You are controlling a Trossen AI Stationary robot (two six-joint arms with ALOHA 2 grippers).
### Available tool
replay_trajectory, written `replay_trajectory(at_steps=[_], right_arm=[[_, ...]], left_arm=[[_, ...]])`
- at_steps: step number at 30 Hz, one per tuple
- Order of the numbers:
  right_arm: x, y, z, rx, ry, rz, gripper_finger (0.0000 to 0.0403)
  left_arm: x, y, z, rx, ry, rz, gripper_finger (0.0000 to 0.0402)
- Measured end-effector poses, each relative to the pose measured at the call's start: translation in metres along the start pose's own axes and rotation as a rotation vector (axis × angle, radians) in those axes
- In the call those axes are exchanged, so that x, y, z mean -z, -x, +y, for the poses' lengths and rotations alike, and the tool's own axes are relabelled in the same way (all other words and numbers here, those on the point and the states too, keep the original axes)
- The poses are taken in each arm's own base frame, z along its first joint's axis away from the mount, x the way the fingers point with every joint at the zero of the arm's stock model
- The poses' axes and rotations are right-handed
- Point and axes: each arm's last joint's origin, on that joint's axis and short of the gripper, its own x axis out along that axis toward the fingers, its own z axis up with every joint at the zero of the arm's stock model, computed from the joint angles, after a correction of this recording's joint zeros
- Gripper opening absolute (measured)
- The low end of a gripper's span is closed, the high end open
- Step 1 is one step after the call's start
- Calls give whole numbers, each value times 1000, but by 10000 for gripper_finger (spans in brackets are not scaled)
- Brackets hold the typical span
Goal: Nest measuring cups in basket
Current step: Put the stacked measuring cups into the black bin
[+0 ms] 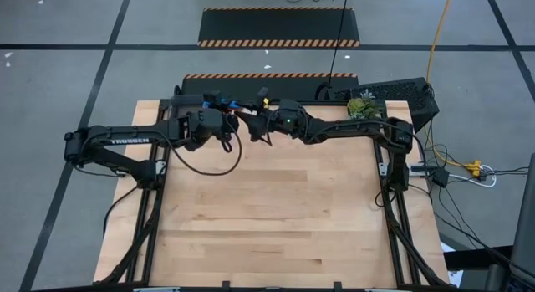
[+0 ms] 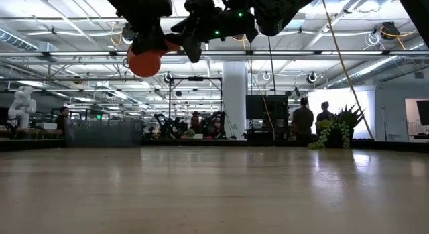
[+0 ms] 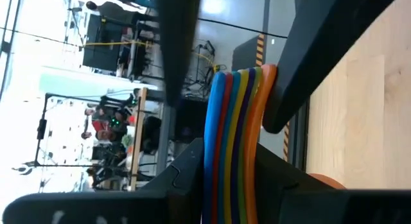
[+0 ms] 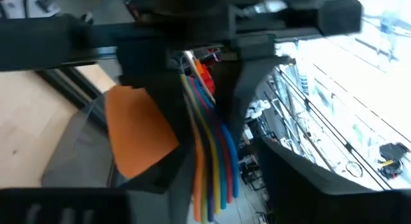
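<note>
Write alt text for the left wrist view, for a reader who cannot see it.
A stack of nested measuring cup handles, blue, red, green, yellow, purple and orange edge to edge, is clamped between the left gripper's dark jaws. The wooden table lies to one side, with a bright, cluttered room behind.
</note>
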Motion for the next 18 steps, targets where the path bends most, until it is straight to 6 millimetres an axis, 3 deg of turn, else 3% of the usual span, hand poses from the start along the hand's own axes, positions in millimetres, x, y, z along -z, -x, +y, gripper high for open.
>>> replay_trajectory(at_steps=[8, 18], right_arm=[[1, 0, -1, 35, -33, 52, 247], [4, 7, -5, 43, -22, 275, 265]], left_arm=[[0, 0, 1, -16, 4, 13, 85], [13, -10, 5, -39, 41, 120, 85]])
